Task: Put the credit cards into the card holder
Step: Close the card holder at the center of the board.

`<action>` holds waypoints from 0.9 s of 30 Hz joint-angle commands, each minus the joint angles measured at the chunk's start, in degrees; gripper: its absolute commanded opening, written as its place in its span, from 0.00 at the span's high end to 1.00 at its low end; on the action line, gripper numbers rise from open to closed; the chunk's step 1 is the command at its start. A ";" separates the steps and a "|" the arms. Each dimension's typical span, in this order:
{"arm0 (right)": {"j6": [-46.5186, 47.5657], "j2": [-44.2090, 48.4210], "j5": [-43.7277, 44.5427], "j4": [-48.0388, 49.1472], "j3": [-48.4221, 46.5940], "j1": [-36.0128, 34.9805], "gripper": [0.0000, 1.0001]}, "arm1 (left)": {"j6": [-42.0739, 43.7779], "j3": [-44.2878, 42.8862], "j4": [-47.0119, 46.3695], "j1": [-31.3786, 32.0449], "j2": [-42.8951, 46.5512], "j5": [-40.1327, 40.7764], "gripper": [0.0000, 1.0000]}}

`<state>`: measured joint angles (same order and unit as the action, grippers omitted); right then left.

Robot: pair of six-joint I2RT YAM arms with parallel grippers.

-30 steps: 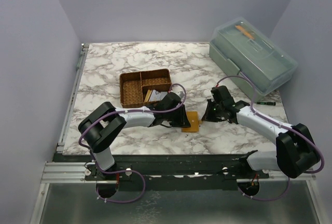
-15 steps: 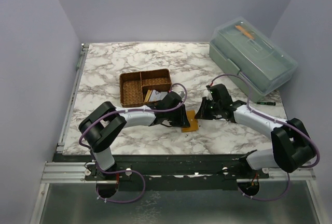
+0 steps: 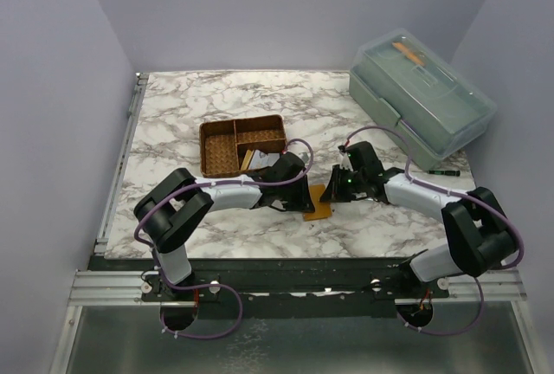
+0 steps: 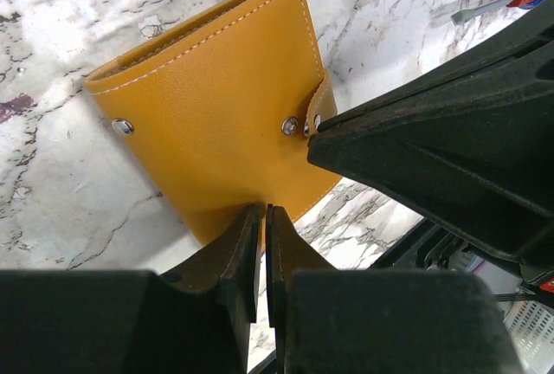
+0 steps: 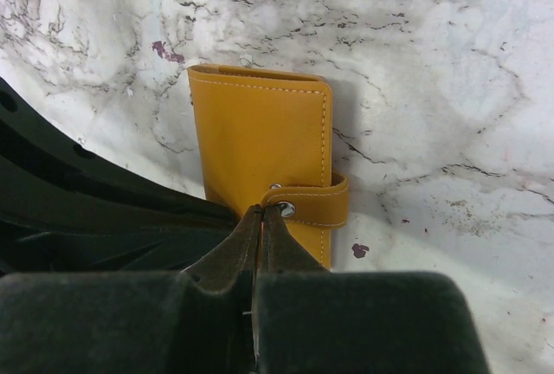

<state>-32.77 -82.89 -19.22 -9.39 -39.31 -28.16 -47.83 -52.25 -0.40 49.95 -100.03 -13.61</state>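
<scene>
Orange-tan card holder (image 4: 216, 123): one; left gripper (image 4: 262, 211), right gripper (image 5: 260, 212) at it.

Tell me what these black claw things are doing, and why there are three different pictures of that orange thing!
They are two robot arms bolted to a marble table. The wide picture comes from a camera up above: the left arm and right arm reach toward each other. The other two pictures come from little cameras on the wrists, so you see each claw close up. The orange thing is a leather card holder, lying closed with its strap unsnapped. The left gripper is nearly pinched together at its edge; I cannot tell whether it grips it. The right gripper is shut, its tips by the snap. The credit cards wait in a woven basket. A lidded plastic box sits far right.
</scene>
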 commanded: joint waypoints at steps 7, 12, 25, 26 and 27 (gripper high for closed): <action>1.89 1.24 4.90 -10.91 -4.64 -0.40 0.83 | 1.43 -0.92 2.17 0.28 -1.56 2.44 0.88; 3.09 1.05 6.37 -13.88 -6.15 -0.62 0.67 | 1.43 -1.27 2.16 0.25 -2.02 2.22 0.89; 3.81 -3.00 9.41 -14.22 -9.53 -2.94 0.67 | 1.38 -1.79 2.38 0.28 -2.06 2.18 0.90; 3.81 -3.36 9.99 -14.51 -9.98 -3.07 0.67 | 1.42 -1.80 2.39 0.26 -2.14 2.18 0.90; 3.83 -3.53 10.60 -14.81 -10.25 -3.19 0.68 | 1.47 -1.80 2.43 0.27 -2.07 2.18 0.90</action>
<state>-29.89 -85.06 -12.21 -22.17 -47.16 -30.70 -47.48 -52.99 0.23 49.95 -100.51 -13.58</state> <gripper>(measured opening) 0.331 0.103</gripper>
